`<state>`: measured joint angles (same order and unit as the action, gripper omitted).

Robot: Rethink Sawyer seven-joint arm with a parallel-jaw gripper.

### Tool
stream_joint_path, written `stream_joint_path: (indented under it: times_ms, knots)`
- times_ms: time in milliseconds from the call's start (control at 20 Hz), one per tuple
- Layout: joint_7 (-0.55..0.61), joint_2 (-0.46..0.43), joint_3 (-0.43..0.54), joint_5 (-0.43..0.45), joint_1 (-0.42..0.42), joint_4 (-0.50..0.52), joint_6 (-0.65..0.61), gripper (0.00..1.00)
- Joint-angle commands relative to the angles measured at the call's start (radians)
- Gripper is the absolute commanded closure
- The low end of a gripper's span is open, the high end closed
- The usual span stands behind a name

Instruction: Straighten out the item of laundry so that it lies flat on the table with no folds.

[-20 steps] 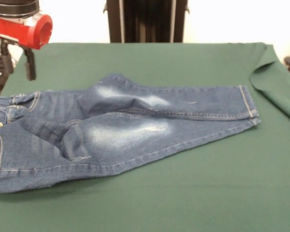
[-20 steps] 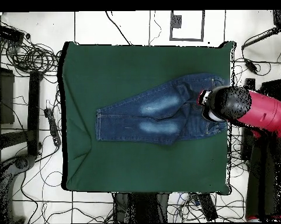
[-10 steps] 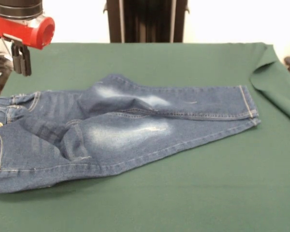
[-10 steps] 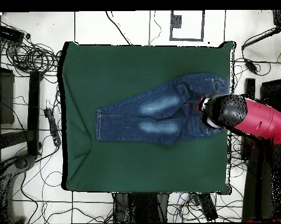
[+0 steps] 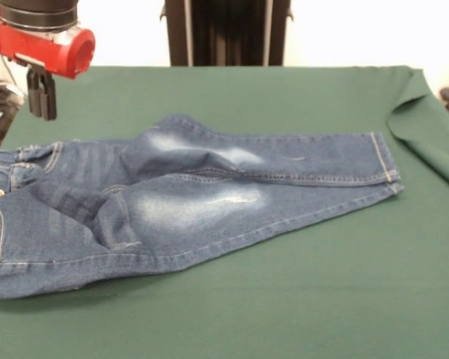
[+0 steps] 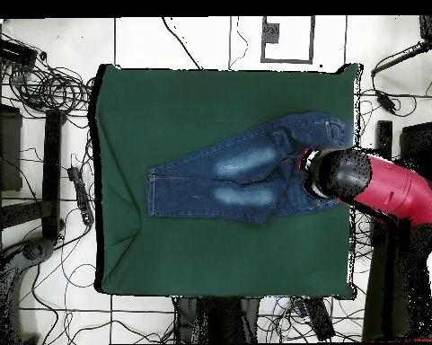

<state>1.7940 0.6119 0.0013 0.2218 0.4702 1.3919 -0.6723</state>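
Gripper (image 5: 42, 96) has shifted slightly right in the front view since half a second ago, same height, hanging above the waist end of the jeans. It's clear of the cloth, above the waist and hip area; the jeans haven't moved. Fingers (image 5: 49, 97) look close together with nothing between them, so a narrow, empty claw.

Front view, left to right: jeans (image 5: 187, 206) lie across the left and middle of the table, waist at the left edge with metal buttons showing, and a creased fold at the hip and crotch. The two legs run right, the far one overlapping the near one, faded patches on both thighs. Cuffs end right of centre, short of the right edge. Table cloth is flipped up at the far right corner.

Overhead: arm (image 6: 381, 184) covers the waist end of the jeans (image 6: 228, 175).
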Motion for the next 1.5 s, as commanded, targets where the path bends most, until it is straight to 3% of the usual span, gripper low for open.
stream_joint_path:
  times_ms: [50, 500, 750, 1500]
  knots:
    - [0.232, -0.117, 0.037, -0.068, -0.034, 0.09, 0.072, 1.0]
    - [0.08, -0.182, 0.077, -0.059, 0.009, 0.012, -0.001, 1.0]
    - [0.094, -0.201, 0.082, -0.046, 0.02, 0.047, 0.085, 1.0]
    - [0.098, -0.269, 0.079, -0.048, 0.032, -0.01, 0.081, 1.0]
